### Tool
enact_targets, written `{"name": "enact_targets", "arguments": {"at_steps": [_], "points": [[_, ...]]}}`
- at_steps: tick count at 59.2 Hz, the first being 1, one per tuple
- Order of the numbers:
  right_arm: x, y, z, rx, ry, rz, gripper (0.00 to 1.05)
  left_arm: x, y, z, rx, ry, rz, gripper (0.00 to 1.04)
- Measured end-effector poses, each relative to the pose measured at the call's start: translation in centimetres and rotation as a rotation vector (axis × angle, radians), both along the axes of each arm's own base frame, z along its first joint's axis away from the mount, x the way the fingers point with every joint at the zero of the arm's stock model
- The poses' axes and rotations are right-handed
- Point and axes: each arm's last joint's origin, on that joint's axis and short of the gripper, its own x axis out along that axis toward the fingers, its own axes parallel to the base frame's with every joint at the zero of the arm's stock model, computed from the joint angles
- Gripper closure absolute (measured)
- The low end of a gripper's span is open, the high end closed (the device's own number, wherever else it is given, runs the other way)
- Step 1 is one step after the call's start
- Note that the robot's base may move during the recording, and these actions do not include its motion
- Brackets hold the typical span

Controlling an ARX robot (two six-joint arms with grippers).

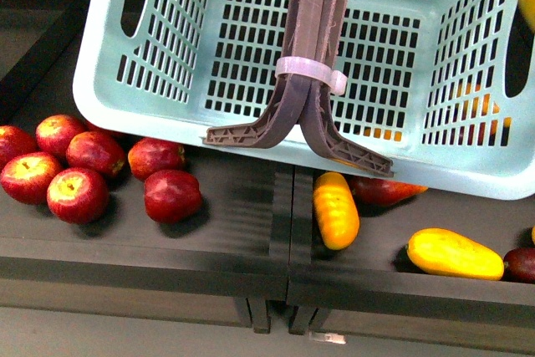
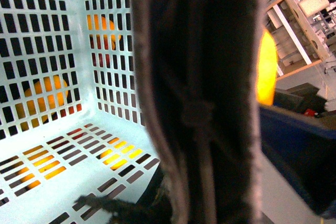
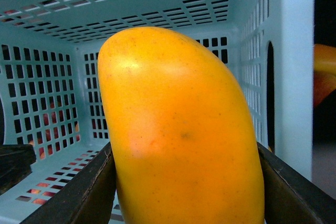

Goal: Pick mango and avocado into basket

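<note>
Basket (image 1: 167,135), teal and slotted, sits tilted over the dark surface (image 1: 238,206), its open inside just beyond the right jaws. Brown handles (image 1: 313,39), tied by a pale band (image 1: 305,67), fill the left wrist view, so I cannot tell whether the left jaws are apart or together. The yellow mango (image 3: 178,129) sits between the right jaws, clamped on both sides.
</note>
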Motion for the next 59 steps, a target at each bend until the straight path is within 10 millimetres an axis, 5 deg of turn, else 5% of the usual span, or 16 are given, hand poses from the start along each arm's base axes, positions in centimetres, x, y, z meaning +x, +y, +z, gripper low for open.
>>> {"name": "enact_targets", "arguments": {"at_steps": [6, 15, 27, 42, 52, 59], "points": [[0.7, 0.8, -1.0, -0.024, 0.001, 0.0, 0.4, 0.0, 0.0, 0.0, 0.0, -0.001, -0.002, 1.0], [1.6, 0.6, -1.5, -0.036, -0.032, -0.059, 0.08, 0.0, 0.0, 0.0, 0.001, -0.003, -0.001, 1.0], [1.1, -0.4, 0.1, -0.059, -0.109, -0.127, 0.09, 0.0, 0.0, -0.1, 0.005, 0.002, 0.004, 1.0], [-5.7, -2.3, 2.6, -0.132, -0.211, -0.271, 0.09, 0.0, 0.0, -0.1, 0.005, 0.0, 0.004, 1.0], [-12.8, -1.8, 0.1, -0.245, -0.205, -0.348, 0.09, 0.0, 0.0, -0.1, 0.004, 0.001, 0.0, 1.0], [-14.0, -0.9, -0.8, -0.279, -0.209, -0.292, 0.09, 0.0, -0.1, -0.1, 0.004, 0.0, -0.003, 1.0]]}}
